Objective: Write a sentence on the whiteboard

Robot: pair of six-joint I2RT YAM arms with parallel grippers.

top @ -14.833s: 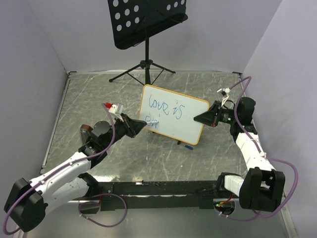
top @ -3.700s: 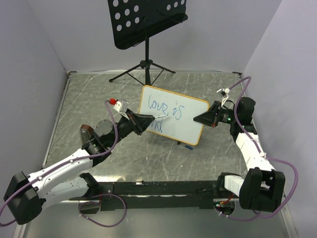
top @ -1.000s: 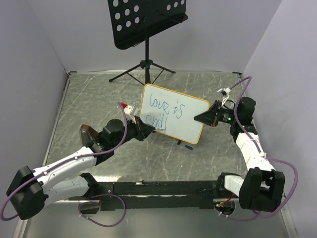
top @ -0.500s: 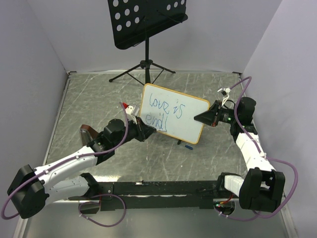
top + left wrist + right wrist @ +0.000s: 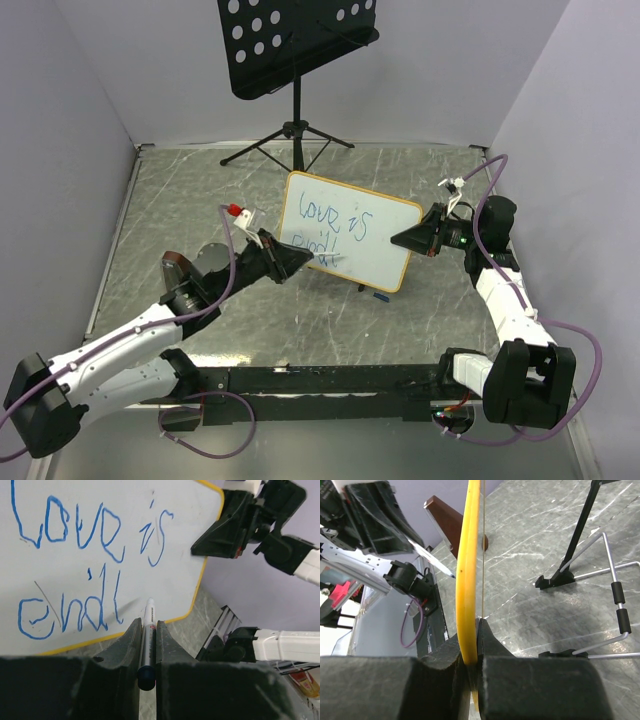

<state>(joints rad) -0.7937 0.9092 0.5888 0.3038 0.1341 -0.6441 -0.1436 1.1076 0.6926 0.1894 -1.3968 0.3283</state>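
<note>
The whiteboard stands tilted at the table's middle, its yellow-wood frame seen edge-on in the right wrist view. The sentence reads "love is" in blue, with "endl" on the line below. My left gripper is shut on a grey marker. The marker's tip points at the board's lower part, just right of the last "l". My right gripper is shut on the board's right edge, the jaws pinching the frame.
A black perforated music stand rises at the back, its tripod legs on the marble floor. A small blue cap lies in front of the board. A wire easel sits behind it. A brown block lies by my left arm.
My left wrist has moved up and slightly right, and the marker now points further right along the lower line. The written letters look the same. The right arm has stayed still.
</note>
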